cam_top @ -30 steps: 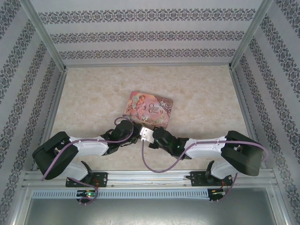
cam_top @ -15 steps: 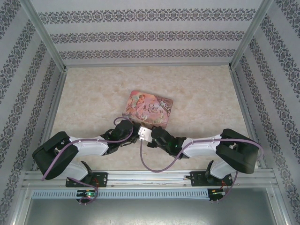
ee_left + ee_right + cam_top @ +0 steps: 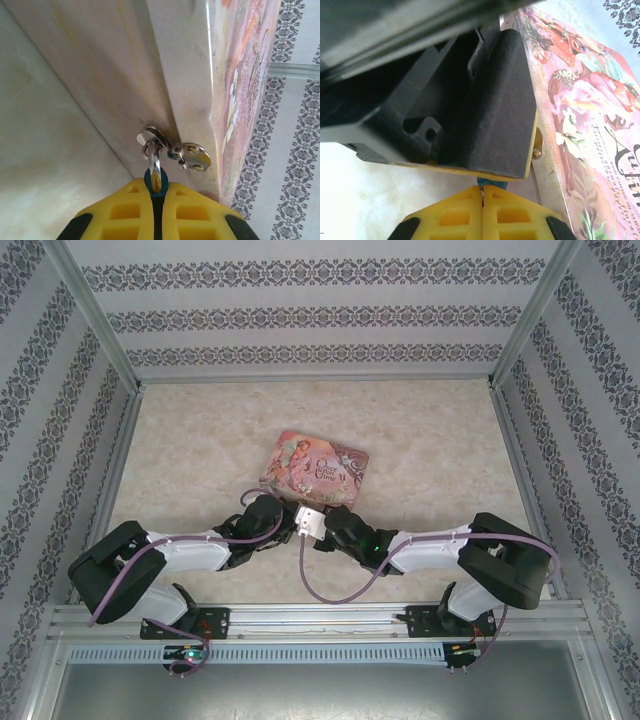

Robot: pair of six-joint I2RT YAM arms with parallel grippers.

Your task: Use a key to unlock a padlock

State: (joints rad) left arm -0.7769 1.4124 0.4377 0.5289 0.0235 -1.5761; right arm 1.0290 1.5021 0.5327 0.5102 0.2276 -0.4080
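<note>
In the left wrist view my left gripper (image 3: pixel 156 186) is shut on the blue padlock (image 3: pixel 156 179). Its silver shackle (image 3: pixel 154 159) runs up through the ring of the clasp on the pink tin's side (image 3: pixel 190 85). In the right wrist view my right gripper (image 3: pixel 482 189) is shut on the key (image 3: pixel 482 193), a thin dark sliver between the yellow fingertips. It points at a bit of the blue padlock (image 3: pixel 493 184) just under the left gripper's black finger (image 3: pixel 490 110). From above, both grippers meet at the tin's near edge, left (image 3: pixel 284 523) and right (image 3: pixel 320 530).
The pink illustrated tin (image 3: pixel 315 468) lies mid-table, just beyond the grippers. A round metal clasp plate (image 3: pixel 196 156) sits on its side. Patterned walls (image 3: pixel 320 315) enclose the marble-look table (image 3: pixel 430 440). A purple cable (image 3: pixel 330 595) loops under the right arm.
The right arm has shifted a little to the left, bringing its gripper closer against the left one. The left arm and the tin have stayed put.
</note>
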